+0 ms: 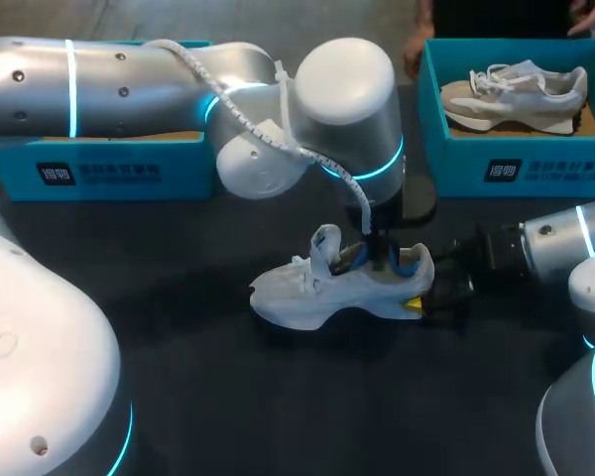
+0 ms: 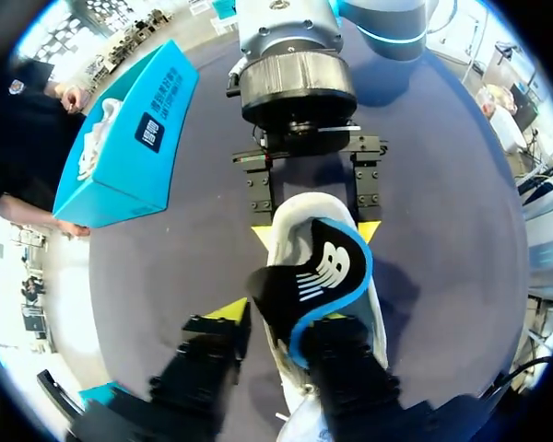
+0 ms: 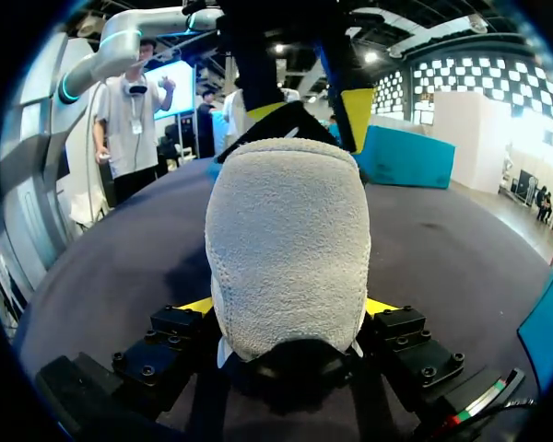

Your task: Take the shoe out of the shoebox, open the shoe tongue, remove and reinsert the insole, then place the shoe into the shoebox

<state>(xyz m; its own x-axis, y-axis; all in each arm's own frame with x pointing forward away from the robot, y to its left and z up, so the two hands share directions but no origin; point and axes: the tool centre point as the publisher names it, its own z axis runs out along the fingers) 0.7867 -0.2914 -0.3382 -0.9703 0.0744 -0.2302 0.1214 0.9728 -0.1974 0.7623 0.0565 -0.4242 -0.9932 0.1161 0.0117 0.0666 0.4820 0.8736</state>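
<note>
A white shoe [image 1: 307, 293] stands upright in the middle of the dark table, toe to the left. My left gripper [image 1: 377, 260] comes down from above into the shoe's opening. Seen from the left wrist, its fingers [image 2: 290, 313] stand either side of the raised black, blue-edged insole [image 2: 318, 272] and press on it. My right gripper [image 1: 421, 297] reaches in from the right, its yellow tips clamped on both sides of the heel [image 3: 286, 239]. From the right wrist, the heel fills the space between those fingers [image 3: 290, 308], and the left gripper [image 3: 306, 112] pinches the insole [image 3: 295, 124] just beyond it.
An open blue shoebox [image 1: 521, 164] at the back right holds a beige shoe [image 1: 516, 89]; a person's hand [image 1: 416, 45] is at its far corner. Another blue box [image 1: 109, 164] stands at the back left, partly behind my left arm.
</note>
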